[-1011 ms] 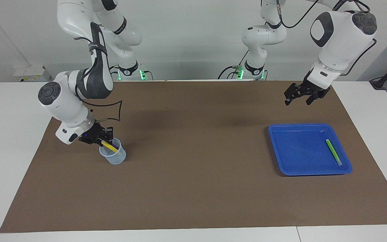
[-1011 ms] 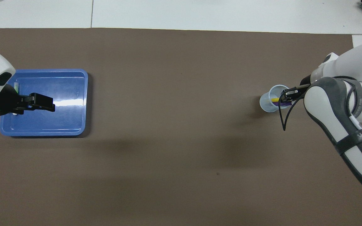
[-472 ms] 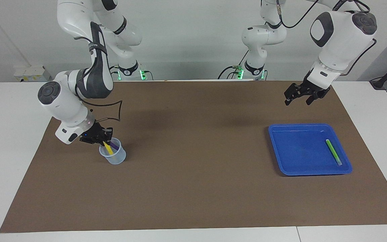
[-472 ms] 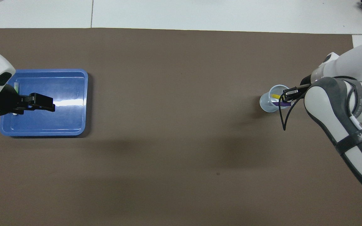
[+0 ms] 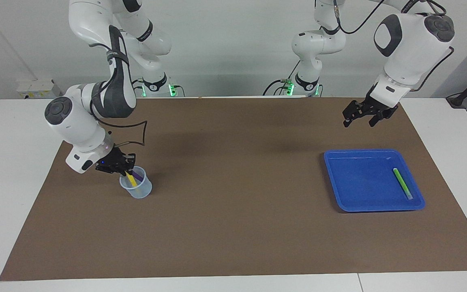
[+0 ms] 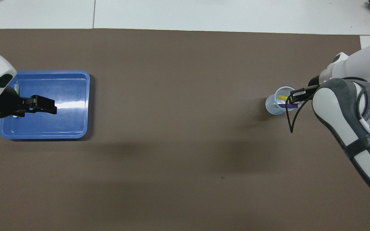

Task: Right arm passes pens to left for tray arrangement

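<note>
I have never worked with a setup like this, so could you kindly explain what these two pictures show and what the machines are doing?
These are two white robot arms at a table covered by a brown mat, each ending in a black two-finger pincer. One picture looks across the table at the robots; the other looks steeply down from above their end.

The right pincer is at the mouth of a small clear cup holding a yellow pen and a purple pen. It is shut, apparently on the yellow pen, though the grip itself is hard to make out.

The left pincer waits open and empty, raised in the air near a blue tray. A green pen already lies in that tray.
</note>
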Robot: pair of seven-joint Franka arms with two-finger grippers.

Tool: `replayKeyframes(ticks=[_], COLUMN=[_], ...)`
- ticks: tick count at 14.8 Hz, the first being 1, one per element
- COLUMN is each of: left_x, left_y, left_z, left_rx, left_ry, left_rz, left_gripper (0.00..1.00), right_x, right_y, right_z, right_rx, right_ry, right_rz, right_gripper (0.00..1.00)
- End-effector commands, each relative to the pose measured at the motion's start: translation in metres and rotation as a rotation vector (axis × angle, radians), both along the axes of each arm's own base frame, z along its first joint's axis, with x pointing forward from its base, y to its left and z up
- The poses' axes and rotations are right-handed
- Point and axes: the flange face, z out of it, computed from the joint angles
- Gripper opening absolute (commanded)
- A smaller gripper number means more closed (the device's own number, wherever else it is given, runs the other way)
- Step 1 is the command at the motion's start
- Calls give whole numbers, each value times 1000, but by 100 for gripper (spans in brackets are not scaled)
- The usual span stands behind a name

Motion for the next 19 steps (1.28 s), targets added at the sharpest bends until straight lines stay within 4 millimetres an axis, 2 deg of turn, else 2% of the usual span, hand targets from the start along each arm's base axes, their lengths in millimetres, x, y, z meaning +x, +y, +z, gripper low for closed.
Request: replayKeyframes(ticks=[1,4,7,9,11,13,16,19], left_x=[-6,-6,-6,-6,-6,-7,-10,-15], left_y=[-2,-2,-3,-2,-8,-17,-36,-75], left_z=[3,3,4,9,12,12,13,13], left_rx=[6,5,7,6,-1,-1,-1,-23], left_ry=[0,1,7,5,9,15,28,45], left_rz=[8,14,115,213,280,309,399,553], left_gripper=[100,100,100,100,100,100,100,100], right_x=[0,-1,-11,-14,-15,-12,-14,-8], right_y=[-2,-1,-2,7,17,38,96,136], right_z=[28,72,119,148,167,172,176,179], right_rx=[2,11,24,56,130,223,275,384], right_ry=[-12,15,27,32,32,39,66,44], right_rz=[23,30,27,-14,-73,-156,-206,-375], right_gripper=[2,2,2,2,2,2,2,2])
